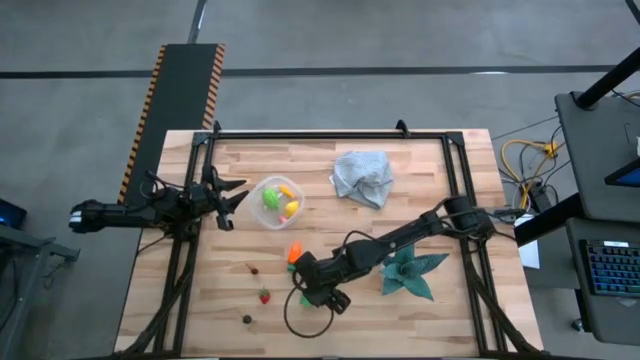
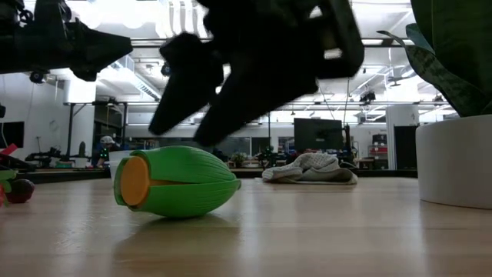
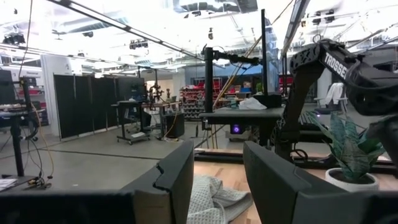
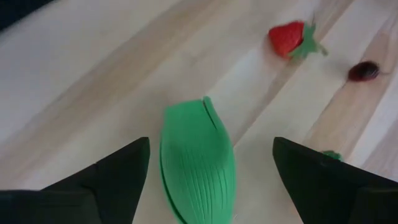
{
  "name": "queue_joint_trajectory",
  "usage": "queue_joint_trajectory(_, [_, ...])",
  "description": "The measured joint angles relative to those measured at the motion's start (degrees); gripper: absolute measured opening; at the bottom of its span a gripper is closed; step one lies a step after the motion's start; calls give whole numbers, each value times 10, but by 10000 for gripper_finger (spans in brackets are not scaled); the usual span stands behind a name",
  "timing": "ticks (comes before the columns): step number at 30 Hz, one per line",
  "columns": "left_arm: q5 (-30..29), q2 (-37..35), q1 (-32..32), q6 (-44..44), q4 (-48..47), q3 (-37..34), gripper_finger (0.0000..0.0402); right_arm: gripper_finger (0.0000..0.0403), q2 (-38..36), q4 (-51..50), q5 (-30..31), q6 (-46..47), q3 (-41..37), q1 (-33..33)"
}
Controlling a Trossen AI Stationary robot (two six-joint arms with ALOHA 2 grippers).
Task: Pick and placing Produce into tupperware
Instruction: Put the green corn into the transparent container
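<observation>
The clear tupperware stands at the table's left-centre and holds green and yellow produce. A green ribbed piece with an orange end lies on its side on the wood. My right gripper is open just above it, one finger on either side, touching nothing; it also shows in the high view. An orange piece, a strawberry and two small dark pieces lie loose nearby. My left gripper is open and empty, left of the tupperware.
A crumpled grey cloth lies at the far centre. A teal spiky plant in a white pot stands right of my right gripper. A black frame runs round the table's far and side edges. A cable loop hangs from my right arm.
</observation>
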Motion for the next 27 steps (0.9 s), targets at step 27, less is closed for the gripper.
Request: queue_joint_trajectory(27, [-2, -1, 0, 0, 1, 0, 126, 324, 54, 22, -4, 0, 0, -12])
